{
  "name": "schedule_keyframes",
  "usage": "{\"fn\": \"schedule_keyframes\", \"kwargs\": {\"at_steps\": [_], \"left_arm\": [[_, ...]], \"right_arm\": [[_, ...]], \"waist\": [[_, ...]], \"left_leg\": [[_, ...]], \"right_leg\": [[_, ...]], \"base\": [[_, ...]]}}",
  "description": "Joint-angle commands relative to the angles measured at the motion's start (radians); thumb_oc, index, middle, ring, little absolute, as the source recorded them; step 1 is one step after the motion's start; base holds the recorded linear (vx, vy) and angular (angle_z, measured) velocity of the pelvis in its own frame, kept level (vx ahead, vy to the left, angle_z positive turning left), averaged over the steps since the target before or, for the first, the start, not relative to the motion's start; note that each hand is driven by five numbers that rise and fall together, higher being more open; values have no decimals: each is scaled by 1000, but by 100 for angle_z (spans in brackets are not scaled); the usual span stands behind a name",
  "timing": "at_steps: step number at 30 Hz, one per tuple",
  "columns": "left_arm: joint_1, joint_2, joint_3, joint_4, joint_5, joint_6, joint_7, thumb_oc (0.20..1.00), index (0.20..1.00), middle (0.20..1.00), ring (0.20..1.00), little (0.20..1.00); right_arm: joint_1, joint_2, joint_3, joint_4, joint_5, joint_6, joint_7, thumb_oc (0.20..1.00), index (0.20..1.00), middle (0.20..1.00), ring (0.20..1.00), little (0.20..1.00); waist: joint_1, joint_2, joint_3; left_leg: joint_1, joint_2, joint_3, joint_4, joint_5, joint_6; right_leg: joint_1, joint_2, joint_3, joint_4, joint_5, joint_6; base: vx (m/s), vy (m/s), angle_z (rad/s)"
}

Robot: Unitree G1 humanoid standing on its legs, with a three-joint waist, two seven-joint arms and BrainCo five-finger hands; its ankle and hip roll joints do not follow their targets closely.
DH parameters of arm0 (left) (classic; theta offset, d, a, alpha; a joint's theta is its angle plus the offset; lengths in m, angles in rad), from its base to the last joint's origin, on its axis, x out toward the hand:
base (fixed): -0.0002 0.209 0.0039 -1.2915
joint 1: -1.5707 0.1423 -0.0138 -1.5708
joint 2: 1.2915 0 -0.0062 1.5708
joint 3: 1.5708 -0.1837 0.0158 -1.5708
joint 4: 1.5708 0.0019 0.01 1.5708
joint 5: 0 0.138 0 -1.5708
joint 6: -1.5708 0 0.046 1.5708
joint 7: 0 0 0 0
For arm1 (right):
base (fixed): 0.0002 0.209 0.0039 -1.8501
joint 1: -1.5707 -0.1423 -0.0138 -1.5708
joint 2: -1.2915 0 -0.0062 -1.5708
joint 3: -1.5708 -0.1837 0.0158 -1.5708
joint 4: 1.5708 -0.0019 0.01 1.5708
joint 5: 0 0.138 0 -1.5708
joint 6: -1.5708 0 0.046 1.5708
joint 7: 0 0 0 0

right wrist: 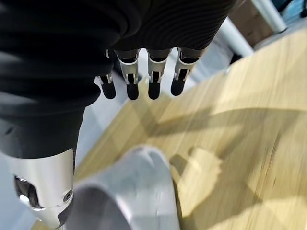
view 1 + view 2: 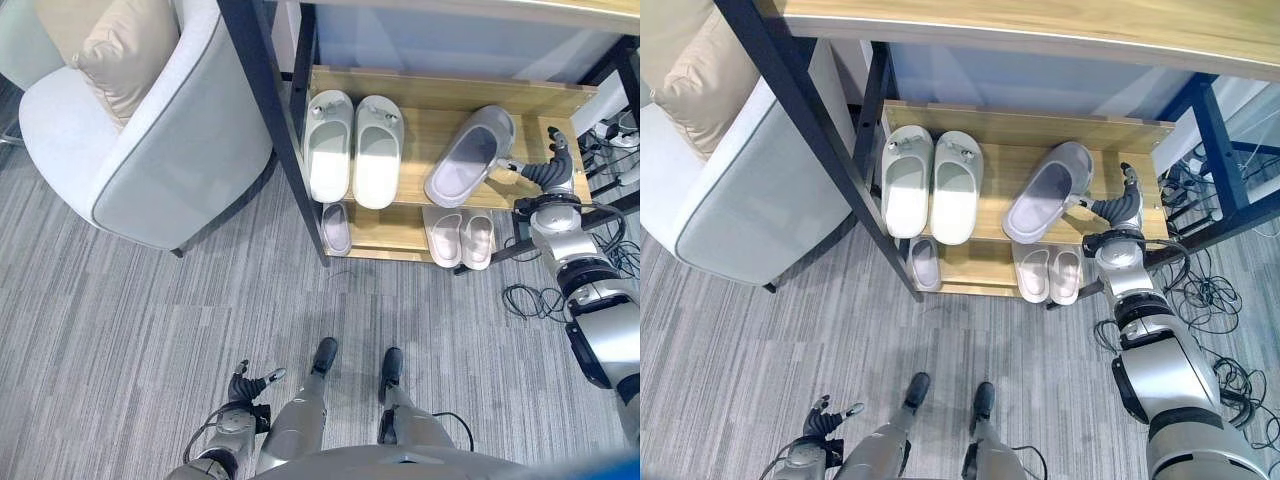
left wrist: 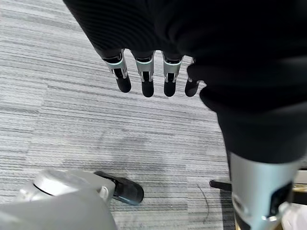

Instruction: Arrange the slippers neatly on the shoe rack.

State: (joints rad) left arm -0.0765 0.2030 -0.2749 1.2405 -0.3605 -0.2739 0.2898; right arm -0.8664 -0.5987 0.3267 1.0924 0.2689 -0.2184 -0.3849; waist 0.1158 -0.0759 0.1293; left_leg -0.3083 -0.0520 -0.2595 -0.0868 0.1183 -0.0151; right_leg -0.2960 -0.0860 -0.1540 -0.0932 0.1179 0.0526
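- The right robot hand (image 2: 1120, 205) is reaching in over the upper shelf (image 2: 1110, 135) of the shoe rack, at its right end. In the right wrist view its fingers (image 1: 153, 81) are hanging straight and slightly apart, curled round nothing, with the thumb standing clear beside the slipper's toe part.
- The grey slipper (image 2: 1047, 190) is lying just to the left of that robot hand, its toe end nearest the fingers; whether a fingertip is touching the toe part I cannot tell.
- Its long axis is running on a slant, heel pointing down toward the front edge and left, toe up toward the back right, so it is sitting crooked against the straight shelf lines.
- Judging from this, the coming move is turning on that slant: the toe needs swinging until the slipper is lying square, toe to the back.
- Further left on the same shelf, a pale green pair (image 2: 930, 180) is standing side by side, already square, well apart from the grey one.
- On the lower shelf, a small white pair (image 2: 1050, 272) is sitting below the grey slipper, and a single small grey slipper (image 2: 924, 264) is lying by the rack's dark post.
- The left robot hand (image 2: 250, 385) is hanging low over the carpet (image 2: 130, 320), fingers relaxed and empty, far from the rack; the right is clearly the nearer one.
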Motion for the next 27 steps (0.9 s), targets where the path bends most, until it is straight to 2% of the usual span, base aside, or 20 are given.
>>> {"fn": "schedule_keyframes", "kwargs": {"at_steps": [1, 5, 8, 14, 21, 24, 27], "left_arm": [[-46, 5, -12, 68, 32, -23, 30, 1000, 1000, 1000, 1000, 1000], [-51, 7, -17, 67, 35, -28, 40, 1000, 1000, 1000, 1000, 1000], [-55, 4, -28, 61, 27, -34, 51, 1000, 1000, 1000, 1000, 1000], [-70, -2, -39, 57, 7, -42, 60, 1000, 1000, 1000, 1000, 1000], [-87, 3, -37, 63, -22, -37, 55, 1000, 1000, 1000, 1000, 1000], [-96, 3, -31, 68, -58, -31, 51, 1000, 1000, 1000, 1000, 1000], [-107, 4, -24, 72, -73, -28, 49, 1000, 1000, 1000, 1000, 1000]], "right_arm": [[-54, -51, 38, 3, -31, -54, -6, 1000, 1000, 1000, 1000, 1000], [-93, -51, 82, 48, -131, -28, -71, 1000, 1000, 1000, 1000, 1000], [-181, -53, 133, 120, -257, 27, -184, 1000, 1000, 1000, 1000, 1000], [-244, -34, 134, 178, -318, 67, -294, 1000, 1000, 1000, 1000, 1000], [-309, -8, 138, 231, -266, 116, -230, 1000, 1000, 1000, 1000, 1000], [-366, 42, 156, 267, -257, 163, -202, 1000, 1000, 1000, 1000, 1000], [-380, 76, 162, 284, -256, 174, -189, 1000, 1000, 1000, 1000, 1000]], "waist": [[18, -18, 17], [37, -21, 24], [46, -23, 34], [53, -29, 43], [50, -40, 49], [38, -45, 51], [30, -46, 52]], "left_leg": [[-7, -4, -35, 0, -80, -21], [-15, -11, -43, 0, -75, -20], [-23, -14, -46, 0, -71, -20], [-32, -12, -48, 0, -67, -18], [-39, -11, -49, 0, -66, -19], [-43, -11, -42, 0, -65, -19], [-45, -8, -37, 0, -65, -18]], "right_leg": [[73, -53, -48, 6, -84, 76], [71, -56, -60, 6, -83, 78], [67, -58, -61, 6, -78, 80], [60, -57, -61, 6, -78, 81], [53, -57, -62, 6, -75, 80], [48, -54, -55, 6, -72, 78], [45, -53, -49, 6, -70, 77]], "base": [[-19, 28, 10], [-20, 34, 14], [-27, 39, 2], [-11, 14, 0], [0, 0, 0], [-2, 8, -1], [-1, 9, -1]]}}
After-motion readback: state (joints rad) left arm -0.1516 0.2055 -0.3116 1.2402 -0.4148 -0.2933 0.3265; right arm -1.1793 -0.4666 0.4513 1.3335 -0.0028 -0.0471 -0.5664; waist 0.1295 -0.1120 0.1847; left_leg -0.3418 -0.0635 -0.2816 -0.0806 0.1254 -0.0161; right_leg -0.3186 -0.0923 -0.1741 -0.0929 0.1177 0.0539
